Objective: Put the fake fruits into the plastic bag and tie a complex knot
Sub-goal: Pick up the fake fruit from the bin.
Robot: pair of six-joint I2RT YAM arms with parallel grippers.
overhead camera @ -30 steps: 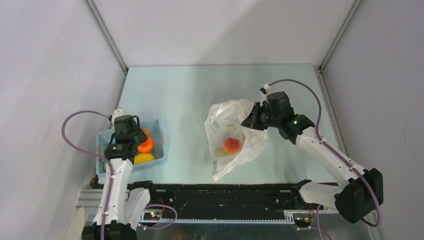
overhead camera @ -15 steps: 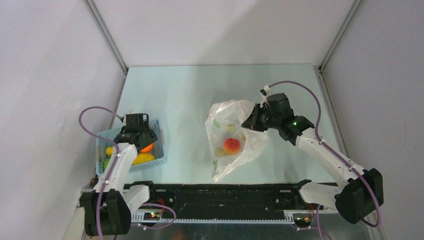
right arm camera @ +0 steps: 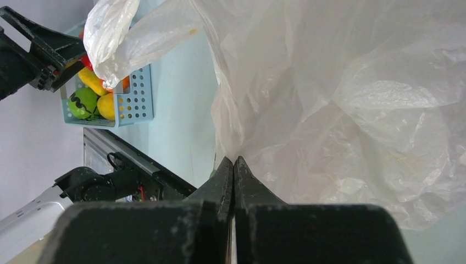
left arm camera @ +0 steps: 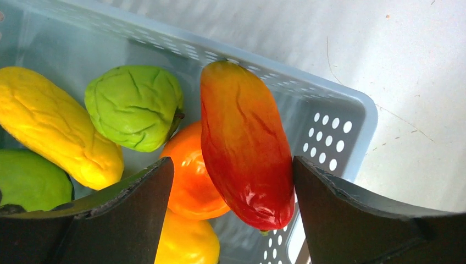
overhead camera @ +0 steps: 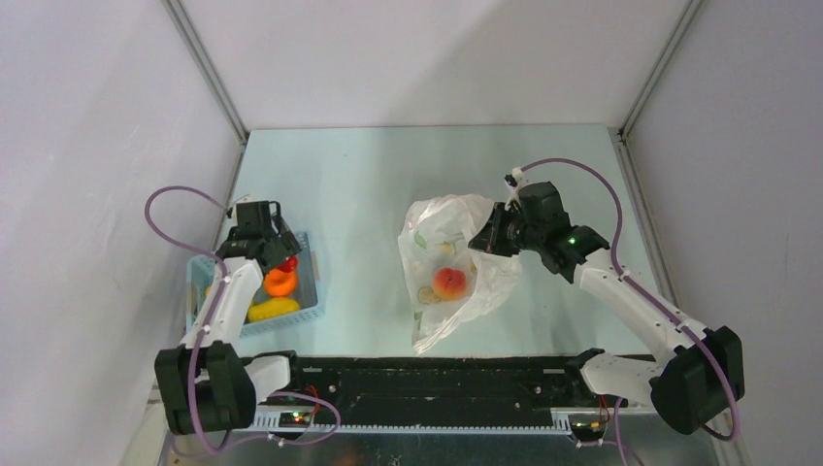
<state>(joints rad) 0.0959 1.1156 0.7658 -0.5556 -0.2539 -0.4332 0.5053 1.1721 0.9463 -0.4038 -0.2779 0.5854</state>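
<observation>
Where crinkly bag [overhead camera: 439,219] sags, glossy round fruit [left arm camera: 244,148]

left pincer [left arm camera: 232,168] spread wide, right pincer [right arm camera: 233,164] pinched closed, both arms reaching forward

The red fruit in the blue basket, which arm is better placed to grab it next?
Left. The left fingers stand open on either side of the red fruit in the blue basket. The right fingers are shut on the plastic bag, away from the basket.
</observation>
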